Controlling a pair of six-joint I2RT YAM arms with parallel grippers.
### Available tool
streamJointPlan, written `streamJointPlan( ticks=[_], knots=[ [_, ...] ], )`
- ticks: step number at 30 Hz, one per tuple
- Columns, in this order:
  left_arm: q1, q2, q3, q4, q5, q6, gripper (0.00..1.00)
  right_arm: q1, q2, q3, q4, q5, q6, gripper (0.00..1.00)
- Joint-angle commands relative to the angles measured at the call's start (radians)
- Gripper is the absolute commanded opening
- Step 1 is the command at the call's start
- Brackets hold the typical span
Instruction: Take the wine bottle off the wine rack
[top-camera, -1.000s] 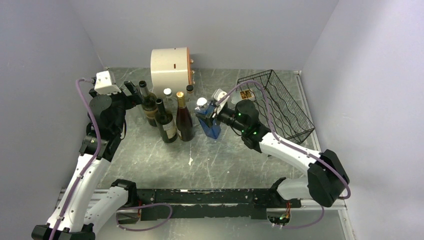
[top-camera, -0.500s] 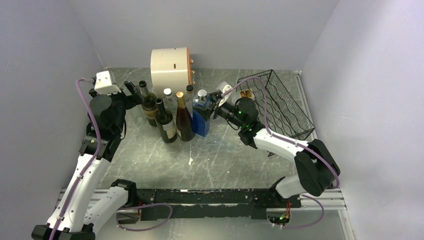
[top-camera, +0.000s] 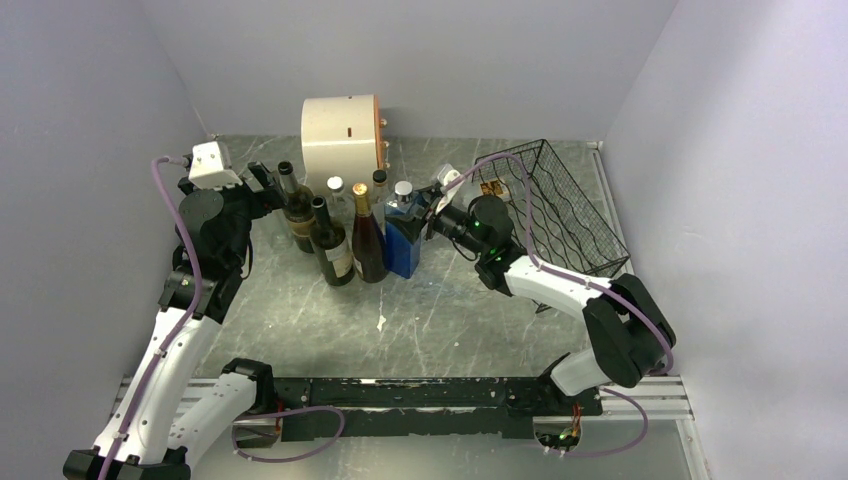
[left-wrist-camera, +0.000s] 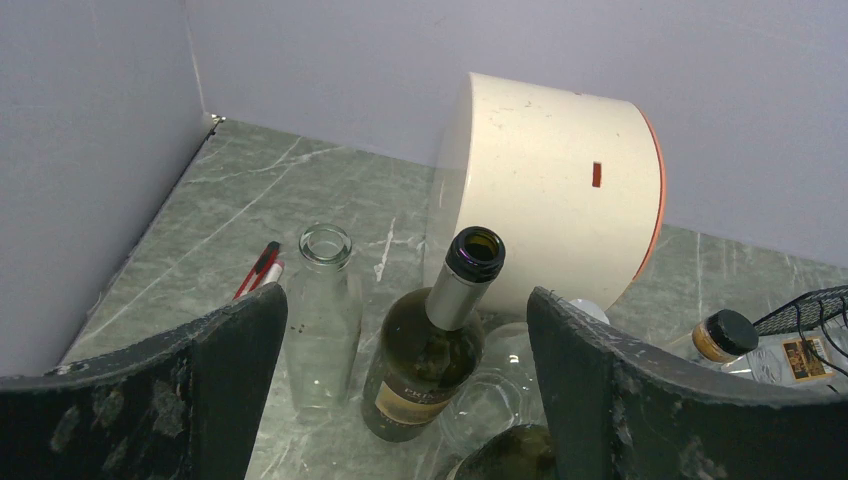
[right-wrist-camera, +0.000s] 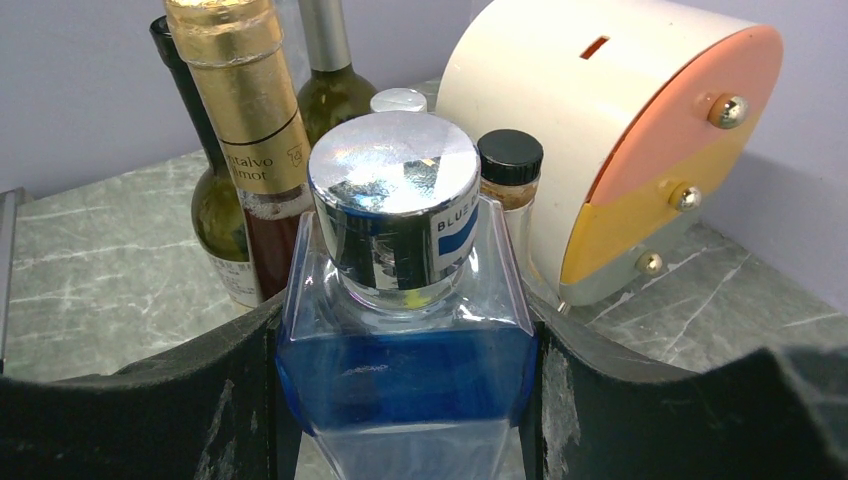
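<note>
The wine bottle (top-camera: 403, 238) is a square blue one with a silver cap (right-wrist-camera: 392, 165). It stands upright beside a group of bottles left of mid-table. My right gripper (top-camera: 428, 215) is shut on its shoulders, one pad on each side (right-wrist-camera: 405, 335). The black wire wine rack (top-camera: 570, 215) sits at the back right, behind the right arm. My left gripper (top-camera: 262, 180) hangs open at the left of the group, and a dark green open-mouthed bottle (left-wrist-camera: 440, 330) shows beyond its spread fingers (left-wrist-camera: 405, 300).
A cream drum (top-camera: 340, 130) lies on its side at the back. Green and dark red bottles (top-camera: 368, 240), a clear glass bottle (left-wrist-camera: 322, 300) and a black-lidded jar (right-wrist-camera: 508, 165) crowd the blue one. A red pen (left-wrist-camera: 258, 270) lies by the left wall. Something clear with a label (left-wrist-camera: 790, 358) lies in the rack.
My right arm has carried the blue bottle left and back, from apart and tilted to upright against the bottle group. The left arm has not moved.
</note>
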Motion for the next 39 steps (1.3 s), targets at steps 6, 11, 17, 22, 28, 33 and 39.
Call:
streamJointPlan(
  ticks=[6, 11, 17, 22, 28, 33, 39],
  knots=[
    [0.001, 0.009, 0.015, 0.02, -0.008, 0.009, 0.93, 0.001, -0.007, 0.011, 0.043, -0.013, -0.006, 0.06],
    [0.003, 0.006, 0.014, 0.021, -0.005, 0.009, 0.93, 0.0, -0.015, 0.004, 0.005, 0.0, -0.016, 0.24],
    [0.004, 0.006, 0.013, 0.02, -0.005, 0.008, 0.93, 0.0, -0.029, 0.007, -0.029, 0.016, -0.028, 0.42],
    [0.004, 0.007, 0.014, 0.021, -0.003, 0.008, 0.93, 0.002, -0.041, 0.002, -0.042, 0.037, -0.03, 0.57],
    [0.004, 0.007, 0.012, 0.02, -0.003, 0.006, 0.93, 0.001, -0.065, 0.003, -0.073, 0.054, -0.046, 0.65],
    [0.004, 0.009, 0.012, 0.021, 0.0, 0.005, 0.93, 0.003, -0.093, -0.001, -0.093, 0.066, -0.062, 0.73],
    [0.004, 0.007, 0.012, 0.021, -0.004, 0.006, 0.93, 0.003, -0.114, -0.009, -0.11, 0.084, -0.073, 0.85]
  ],
)
